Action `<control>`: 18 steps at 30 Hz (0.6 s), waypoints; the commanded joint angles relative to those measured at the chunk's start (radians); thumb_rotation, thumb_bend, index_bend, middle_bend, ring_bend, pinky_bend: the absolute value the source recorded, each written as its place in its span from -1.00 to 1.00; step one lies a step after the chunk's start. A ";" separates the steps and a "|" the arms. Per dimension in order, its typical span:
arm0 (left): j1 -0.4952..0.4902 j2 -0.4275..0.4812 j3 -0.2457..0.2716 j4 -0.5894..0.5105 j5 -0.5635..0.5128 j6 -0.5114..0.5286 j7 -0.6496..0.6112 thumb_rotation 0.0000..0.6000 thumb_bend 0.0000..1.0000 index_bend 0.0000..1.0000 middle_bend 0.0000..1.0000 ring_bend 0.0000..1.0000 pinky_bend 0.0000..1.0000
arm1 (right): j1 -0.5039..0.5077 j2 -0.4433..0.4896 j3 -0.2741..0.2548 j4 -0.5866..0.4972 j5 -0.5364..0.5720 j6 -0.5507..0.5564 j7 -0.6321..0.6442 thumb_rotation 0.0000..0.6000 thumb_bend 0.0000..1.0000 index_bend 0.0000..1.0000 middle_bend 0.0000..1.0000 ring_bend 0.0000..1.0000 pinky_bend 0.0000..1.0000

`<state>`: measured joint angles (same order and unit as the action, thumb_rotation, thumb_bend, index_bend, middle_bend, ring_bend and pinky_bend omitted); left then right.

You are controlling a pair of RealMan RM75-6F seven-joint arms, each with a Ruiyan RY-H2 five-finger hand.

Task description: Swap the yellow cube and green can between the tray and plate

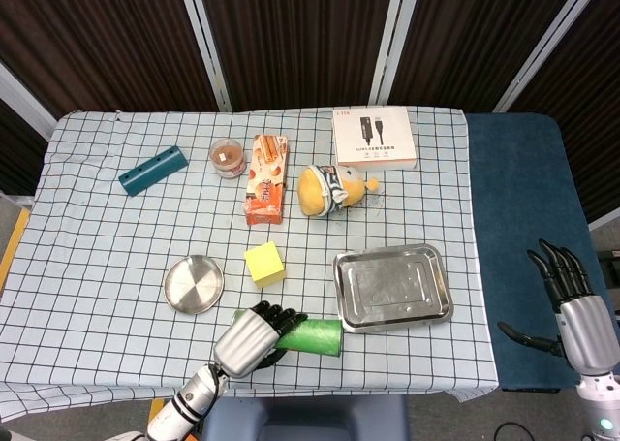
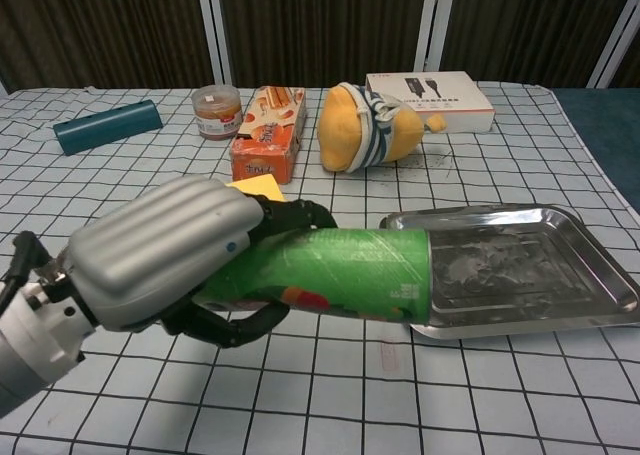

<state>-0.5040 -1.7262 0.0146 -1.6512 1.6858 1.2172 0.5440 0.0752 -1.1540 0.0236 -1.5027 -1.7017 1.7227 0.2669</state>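
The left hand (image 1: 250, 339) grips the can (image 1: 312, 336), its fingers wrapped around the near-left end. The can is off the table and lies on its side, its long axis running left to right. Its free end points right, toward the tray (image 1: 392, 288). In the chest view the can (image 2: 335, 274) crosses in front of the tray's left edge (image 2: 400, 235), and its right end overlaps that edge.

The cube (image 1: 264, 264) sits on the checked cloth (image 1: 97, 237) between the plate (image 1: 193, 283) and the tray, touching neither. In the chest view only a corner of the cube (image 2: 258, 185) shows above the left hand (image 2: 165, 250).

The plate is left of the cube. The tray is right of it.

The right hand (image 1: 572, 300) hangs off the right side of the table, over the blue surface (image 1: 523, 189). Its fingers are spread and pointing away, and it holds nothing.

Farther back stand a jar (image 1: 227, 157), an orange box (image 1: 266, 178), a plush toy (image 1: 331, 189), a white box (image 1: 375, 139) and a teal bar (image 1: 151, 170).
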 commanded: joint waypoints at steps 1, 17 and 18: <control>0.010 -0.053 -0.009 0.041 -0.028 -0.009 0.055 1.00 0.28 -0.13 -0.05 0.04 0.14 | -0.001 0.004 0.001 -0.002 -0.001 -0.001 0.007 1.00 -0.96 -1.00 -1.00 -1.00 -1.00; 0.020 0.011 -0.016 -0.079 -0.206 -0.108 0.201 1.00 -0.19 -1.00 -1.00 -0.97 -0.50 | -0.010 0.002 0.009 0.009 -0.012 0.015 0.025 1.00 -0.96 -1.00 -1.00 -1.00 -1.00; 0.017 0.021 -0.015 -0.090 -0.212 -0.113 0.212 1.00 -0.19 -1.00 -1.00 -0.98 -0.52 | -0.010 0.002 0.009 0.009 -0.012 0.014 0.025 1.00 -0.96 -1.00 -1.00 -1.00 -1.00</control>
<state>-0.4837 -1.7191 -0.0011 -1.7258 1.4865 1.1162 0.7417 0.0651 -1.1518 0.0326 -1.4937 -1.7137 1.7367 0.2918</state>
